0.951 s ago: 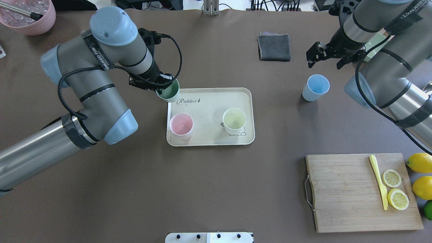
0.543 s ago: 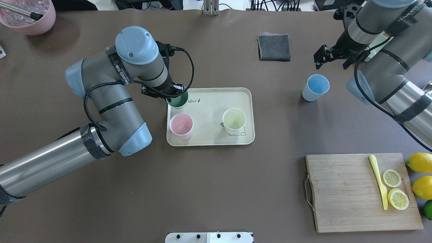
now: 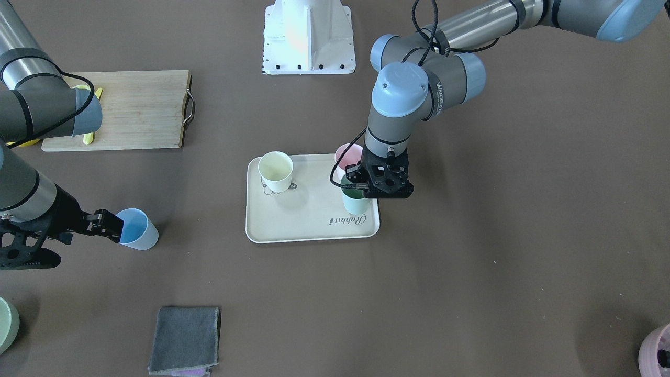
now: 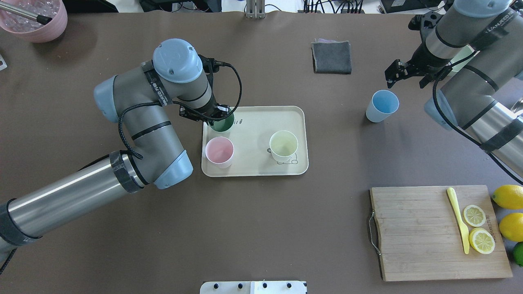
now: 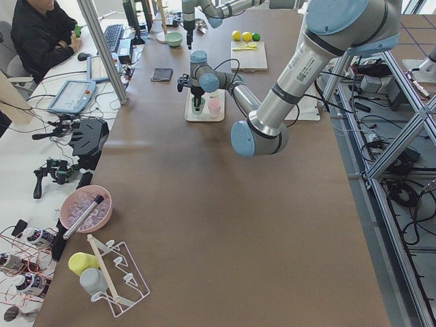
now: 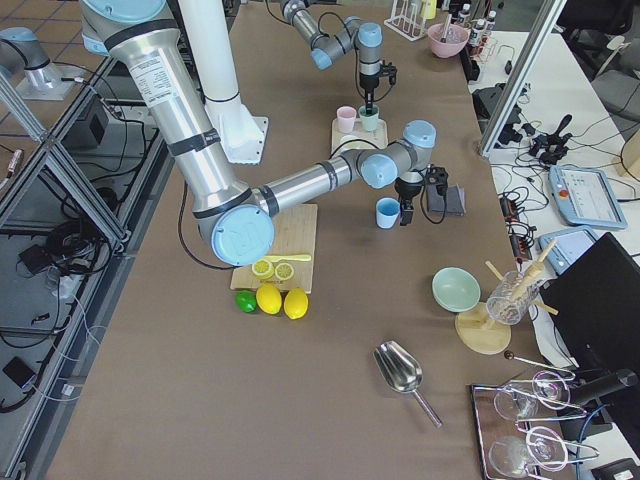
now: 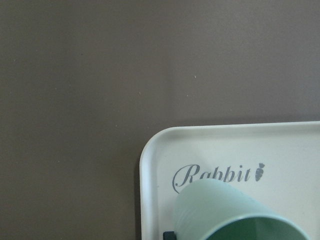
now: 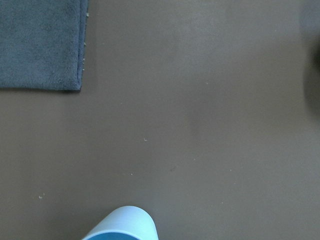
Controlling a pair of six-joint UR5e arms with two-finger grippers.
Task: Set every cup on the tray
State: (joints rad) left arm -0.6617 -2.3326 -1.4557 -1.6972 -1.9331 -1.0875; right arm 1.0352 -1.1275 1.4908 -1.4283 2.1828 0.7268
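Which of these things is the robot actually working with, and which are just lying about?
Part of the job: tray, mint green cup, pink cup, pale yellow cup, light blue cup (not on the tray yet).
Just lying about: grey cloth, cutting board, yellow knife, lemon slices, whole lemons, pink bowl.

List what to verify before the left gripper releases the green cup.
1. The mint green cup is over the tray, inside its rim: ok.
2. Its base is seated flat: cannot tell.
3. The left gripper is shut on its rim: ok.
4. Gap to the pink cup: ok, apart in the overhead view.
5. The yellow cup is upright on the tray: ok.
6. The blue cup is on the tray: not ok; it stands on the table near the open right gripper.
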